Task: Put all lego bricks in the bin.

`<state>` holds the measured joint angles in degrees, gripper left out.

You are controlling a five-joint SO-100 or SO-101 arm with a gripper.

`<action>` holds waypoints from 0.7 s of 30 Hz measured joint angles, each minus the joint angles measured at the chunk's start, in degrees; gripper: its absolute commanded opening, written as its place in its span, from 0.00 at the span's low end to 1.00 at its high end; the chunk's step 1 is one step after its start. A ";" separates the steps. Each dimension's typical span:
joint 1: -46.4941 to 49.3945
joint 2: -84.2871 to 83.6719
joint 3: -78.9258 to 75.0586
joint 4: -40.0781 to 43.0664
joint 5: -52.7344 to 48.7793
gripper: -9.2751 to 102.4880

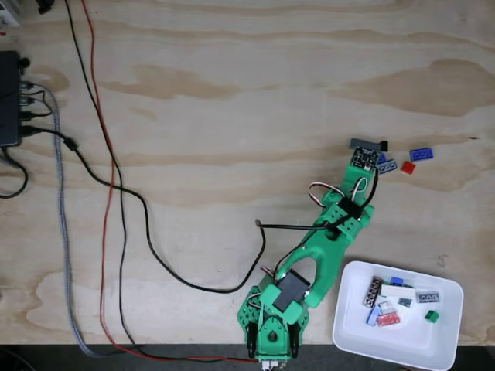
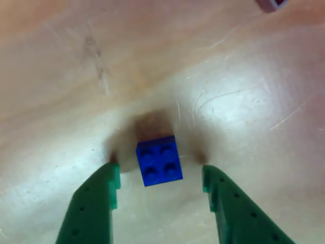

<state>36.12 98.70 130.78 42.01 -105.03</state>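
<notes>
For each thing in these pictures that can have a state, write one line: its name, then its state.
gripper: open, fingers either side of the blue brick
blue brick: flat on the table, studs up, not gripped
bin: upright, holding several bricks
red brick: loose on the table
black box: cables plugged in

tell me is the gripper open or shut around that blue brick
Open. In the other view the gripper has its two green fingers apart, either side of the blue brick, with gaps showing on both sides.

bin (image 1: 346, 331) corner cut off, blurred brick (image 2: 272, 3) at top edge
</notes>
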 measured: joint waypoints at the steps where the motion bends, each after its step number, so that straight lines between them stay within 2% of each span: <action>1: -0.09 0.00 0.00 -0.18 0.09 0.18; 3: -0.09 0.00 0.00 -0.53 0.09 0.09; 11: -0.09 0.00 0.70 -2.37 2.37 0.08; 14: -0.18 -0.09 -1.58 0.62 5.54 0.08; 16: -0.09 2.99 -5.36 6.77 10.37 0.08; 18: 1.05 9.14 -8.79 16.35 15.47 0.08; 21: 8.79 22.85 -11.78 32.70 17.40 0.08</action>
<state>44.91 121.55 119.00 74.71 -87.63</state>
